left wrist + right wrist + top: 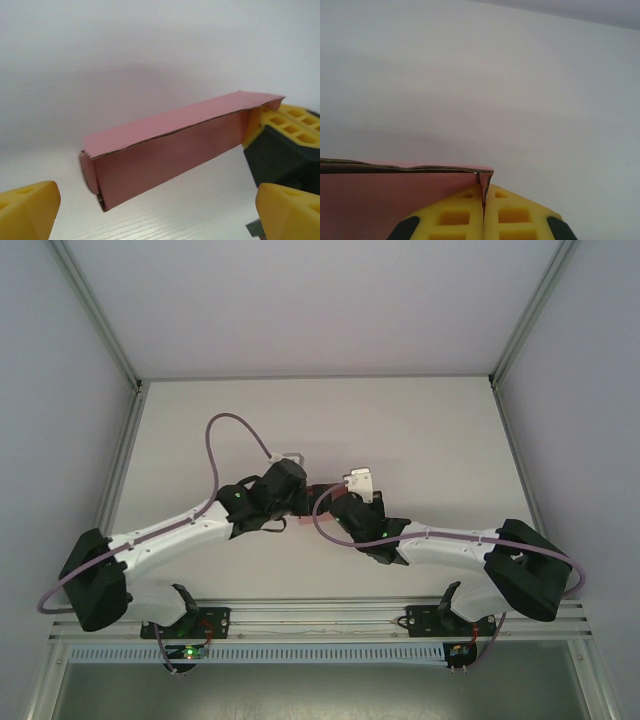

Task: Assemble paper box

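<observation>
The paper box (170, 150), a long pink card box already folded into shape, is gripped at one end only. There the right fingers (515, 216) are pressed tight together on a thin edge of card at the corner. The left fingers (27, 210) are spread wide on either side of the box's free end, and nothing is touched or held by them. The white desk (190, 215) lies beneath the box; whether the free lower corner rests on it cannot be told.

The weakness is judged to lie in that single narrow pinch. With most of the box reaching out from it, the box could be swung about the corner, or the card creased there. A gap is seen along the top long seam, and the flap at the free end looks only partly tucked, so either might spring open if jolted. If the left fingers were closed hard on the hollow body, it could be flattened.
</observation>
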You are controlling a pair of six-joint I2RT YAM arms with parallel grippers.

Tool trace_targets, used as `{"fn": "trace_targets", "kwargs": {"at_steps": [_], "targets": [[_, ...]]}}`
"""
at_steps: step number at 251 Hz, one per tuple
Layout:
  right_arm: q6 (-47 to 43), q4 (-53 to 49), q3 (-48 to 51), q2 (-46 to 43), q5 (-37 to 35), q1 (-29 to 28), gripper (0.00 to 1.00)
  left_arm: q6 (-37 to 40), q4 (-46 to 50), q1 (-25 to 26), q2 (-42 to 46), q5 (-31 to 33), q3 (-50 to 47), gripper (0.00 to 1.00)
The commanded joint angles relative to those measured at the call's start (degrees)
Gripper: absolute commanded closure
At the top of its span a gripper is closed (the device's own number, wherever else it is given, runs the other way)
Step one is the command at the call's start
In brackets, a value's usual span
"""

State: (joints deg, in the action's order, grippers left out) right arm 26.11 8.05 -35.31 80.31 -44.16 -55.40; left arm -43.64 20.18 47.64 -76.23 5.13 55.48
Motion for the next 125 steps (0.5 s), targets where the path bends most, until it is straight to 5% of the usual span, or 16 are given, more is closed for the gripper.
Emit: {"fn": "trace_targets", "kwargs": {"at_steps": [1,30,69,125], "targets": [[1.0,-10.8,1.7,3.7,7.2,-0.9,1.00,-3.6,2.4,-0.3,3.7,4.2,-1.1,0.00],[1.9,-11.4,1.3,3.7,6.8,-0.9,1.00,-9.2,2.5,-2.8,4.6,6.7,-3.2,0.00],[2.5,-11.4,1.6,3.7,6.4,-1.0,1.00,-15.9,-8.8,-7.8,3.6,-0.2,-9.1,0.00],[2.5,-11.4,1.2,4.8,6.5,-1.3,1.00,-15.6,-21.5,-8.7,1.5,-3.7,-12.0,0.00]]}}
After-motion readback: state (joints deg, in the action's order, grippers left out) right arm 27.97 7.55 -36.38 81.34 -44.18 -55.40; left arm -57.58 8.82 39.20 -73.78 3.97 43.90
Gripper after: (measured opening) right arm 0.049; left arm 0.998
